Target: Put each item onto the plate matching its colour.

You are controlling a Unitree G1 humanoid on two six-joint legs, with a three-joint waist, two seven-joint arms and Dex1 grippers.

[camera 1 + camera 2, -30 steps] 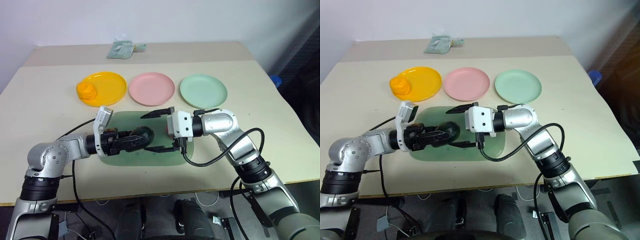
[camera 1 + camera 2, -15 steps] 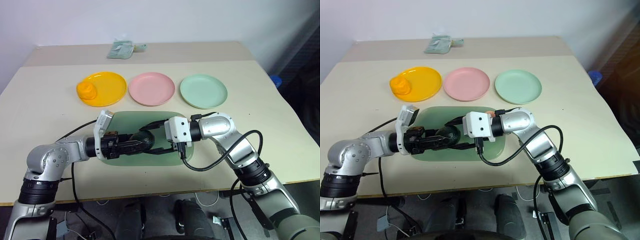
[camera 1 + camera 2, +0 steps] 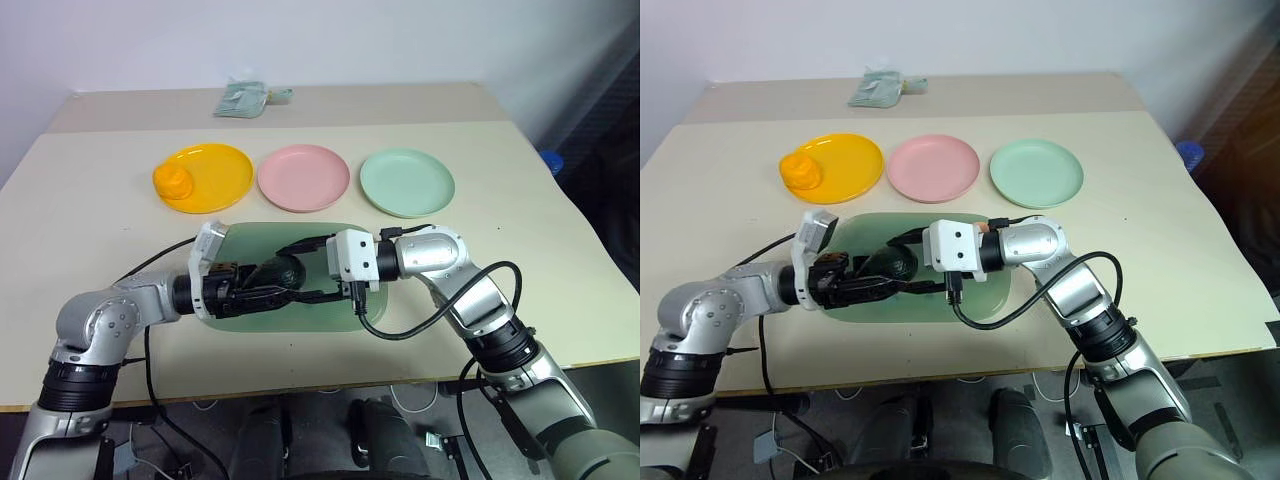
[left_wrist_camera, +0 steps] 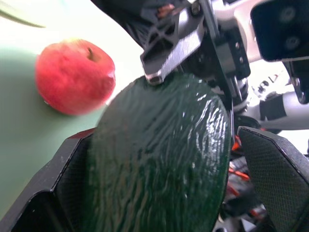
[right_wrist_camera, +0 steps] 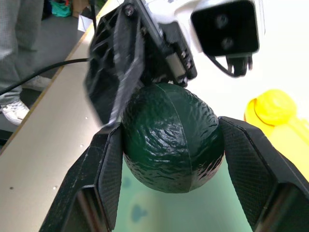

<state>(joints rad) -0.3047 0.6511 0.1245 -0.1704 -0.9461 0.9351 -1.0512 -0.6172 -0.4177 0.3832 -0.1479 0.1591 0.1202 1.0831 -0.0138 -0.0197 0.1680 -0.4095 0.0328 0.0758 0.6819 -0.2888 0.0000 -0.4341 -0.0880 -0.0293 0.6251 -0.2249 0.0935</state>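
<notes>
A dark green avocado (image 3: 281, 270) hangs just above the green board, between my two grippers. My right gripper (image 3: 292, 270) comes in from the right and is shut on it, one finger (image 5: 109, 169) on each side. My left gripper (image 3: 272, 282) faces it from the left and stands open, with one finger (image 4: 276, 170) clear of the skin. A pinkish-red apple (image 4: 75, 77) lies on the board to the right of the avocado. The lumpy orange fruit (image 3: 173, 181) sits on the yellow-orange plate (image 3: 220, 170). The pink plate (image 3: 303, 177) and the mint green plate (image 3: 407, 182) are bare.
The translucent green board (image 3: 330, 315) lies near the table's front edge under both grippers. A pale green packet (image 3: 240, 98) rests at the table's far edge. A person's legs (image 5: 19, 48) stand beyond the table's edge in the right wrist view.
My right gripper has shut on the avocado. My left gripper, which was holding the avocado, has opened its fingers.
</notes>
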